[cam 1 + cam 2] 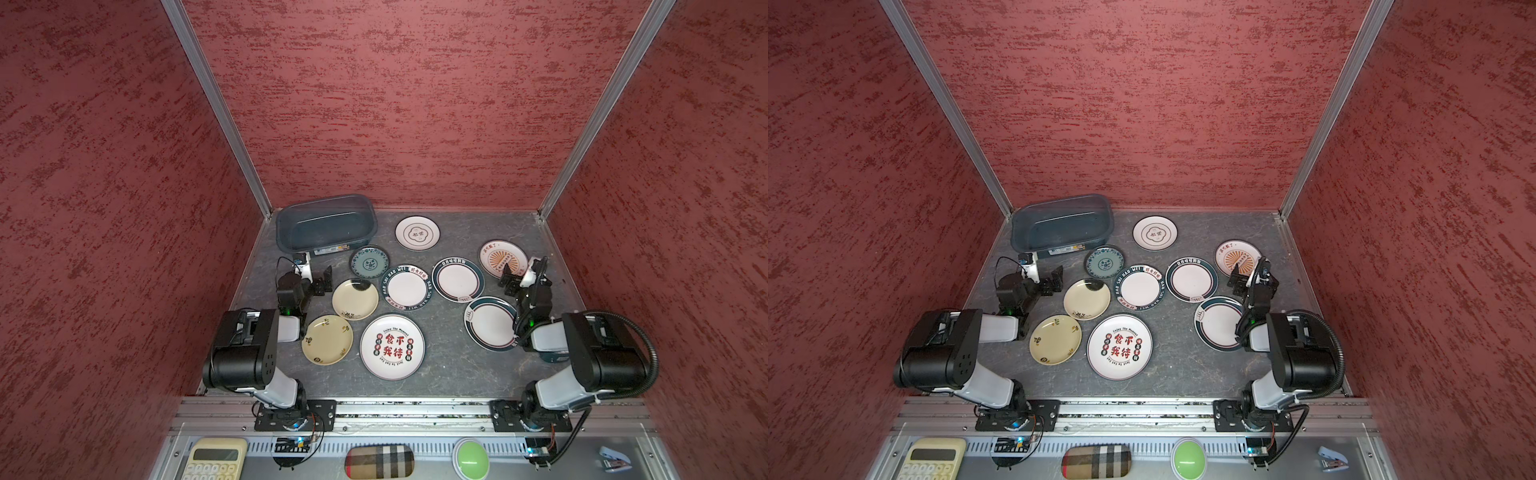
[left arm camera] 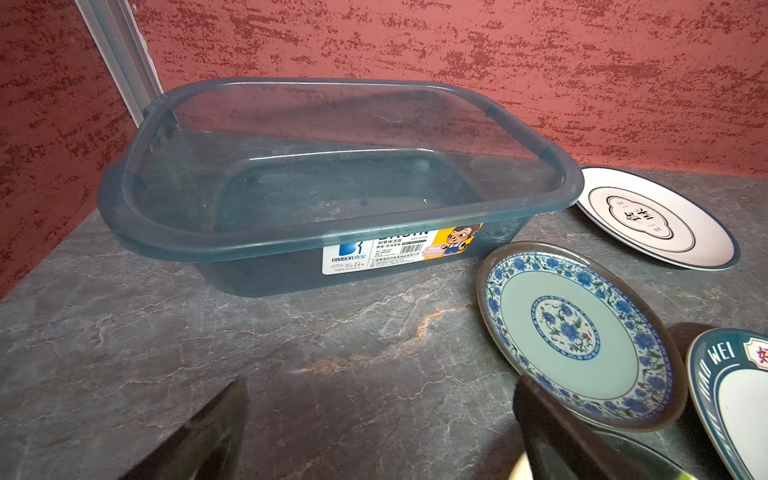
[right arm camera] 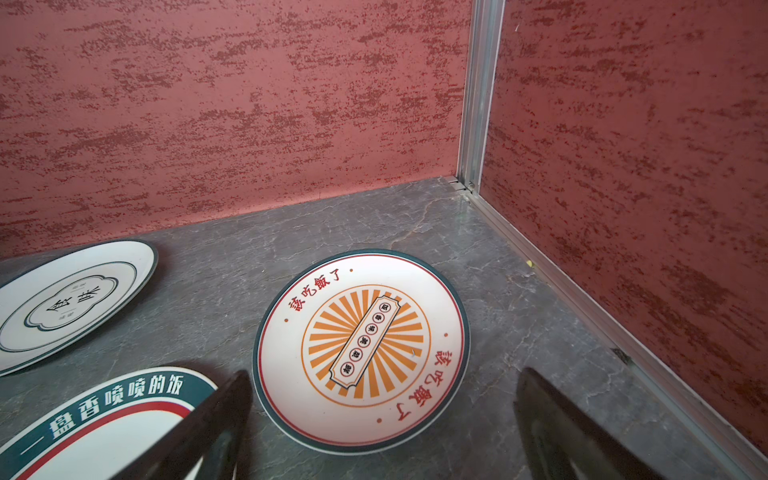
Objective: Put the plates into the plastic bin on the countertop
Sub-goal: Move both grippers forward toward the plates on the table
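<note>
The left gripper [image 2: 380,395] hung wide open, empty, over bare counter [image 1: 442,336] before the plastic bin [image 2: 266,249] in the far left corner. The right gripper [image 3: 384,380], equally open and empty, hovered by the orange sunburst plate [image 3: 365,349] near the right edge. All ten plates [image 1: 392,347] lay on the counter outside the bin.

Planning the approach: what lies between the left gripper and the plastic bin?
Nothing: bare countertop from left gripper to plastic bin, per the left wrist view.

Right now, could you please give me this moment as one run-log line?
left hand: open, empty | right hand: open, empty | plastic bin: empty | plates: all ten on countertop
</note>
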